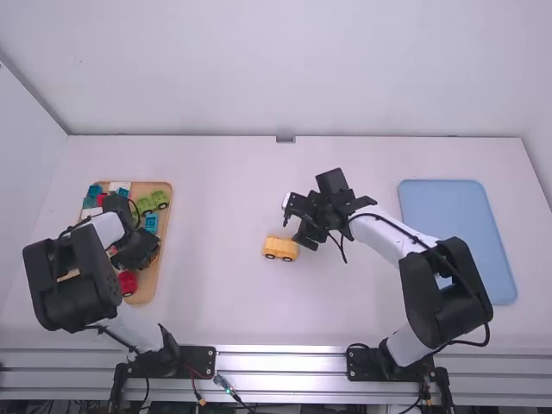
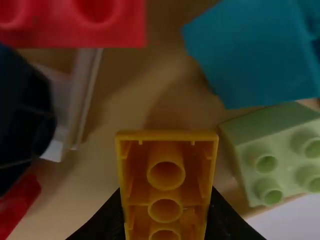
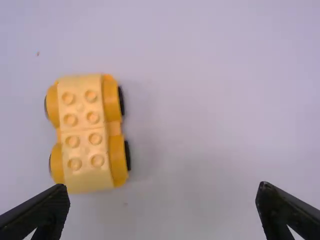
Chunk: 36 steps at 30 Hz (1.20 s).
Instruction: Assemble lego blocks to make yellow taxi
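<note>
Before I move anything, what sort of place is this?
Probably a robotics lab or test cell: two arms stand on a metal rail at a white table, plain walls behind, with toy blocks in a wooden tray and a yellow toy car on the table.

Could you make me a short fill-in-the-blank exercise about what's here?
The left end effector grips a hollow yellow plastic block.
The tan block tray lies on the ____ side of the white table.
The yellow plastic car shows ____ round studs on top.
The right end effector is not shut but ____.

Missing words: left; eight; open
</note>
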Each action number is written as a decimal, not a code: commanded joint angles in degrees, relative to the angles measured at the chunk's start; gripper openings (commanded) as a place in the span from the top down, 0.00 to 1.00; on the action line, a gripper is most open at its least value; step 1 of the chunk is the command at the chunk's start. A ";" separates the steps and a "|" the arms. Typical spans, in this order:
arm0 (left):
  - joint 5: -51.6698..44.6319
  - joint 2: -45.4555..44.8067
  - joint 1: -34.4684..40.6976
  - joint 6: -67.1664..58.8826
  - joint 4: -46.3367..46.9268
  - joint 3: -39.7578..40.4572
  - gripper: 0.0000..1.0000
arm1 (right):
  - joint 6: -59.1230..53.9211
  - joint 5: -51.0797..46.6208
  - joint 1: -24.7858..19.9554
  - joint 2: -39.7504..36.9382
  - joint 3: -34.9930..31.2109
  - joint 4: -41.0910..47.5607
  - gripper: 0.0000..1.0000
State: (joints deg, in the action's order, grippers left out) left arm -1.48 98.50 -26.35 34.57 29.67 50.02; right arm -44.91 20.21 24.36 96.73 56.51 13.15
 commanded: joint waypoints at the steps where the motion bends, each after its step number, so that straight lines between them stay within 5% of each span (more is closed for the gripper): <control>1: -2.84 -2.73 0.22 -3.08 0.26 1.42 0.98 | 7.48 1.14 0.07 -1.20 0.92 -2.21 0.01; 8: -4.20 -12.20 2.86 -5.66 -0.28 1.09 0.94 | 10.45 13.25 0.02 -1.20 0.92 -8.48 0.01; 15: -18.43 -21.31 13.38 -16.59 -7.19 0.26 0.93 | 24.87 19.80 0.00 -0.55 0.92 -21.90 0.01; 21: -35.04 -22.12 27.61 -29.88 -21.77 -4.09 0.95 | 40.30 40.92 -3.02 5.90 0.92 -39.26 0.01; 27: -53.11 -22.12 33.22 -40.52 -38.34 -10.97 0.96 | 58.49 61.83 -7.56 14.25 0.92 -63.93 0.00; 32: -60.98 -22.10 32.83 -40.00 -53.27 -16.96 0.96 | 71.82 68.54 -8.74 16.65 0.92 -76.89 0.08; 36: -62.45 -22.10 32.98 -39.89 -59.01 -19.17 0.98 | 74.93 68.96 -7.80 16.63 0.92 -78.88 0.12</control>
State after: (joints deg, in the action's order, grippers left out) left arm -58.41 77.01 6.74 -3.99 -27.59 31.83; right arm 23.09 84.82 15.66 113.08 56.55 -65.30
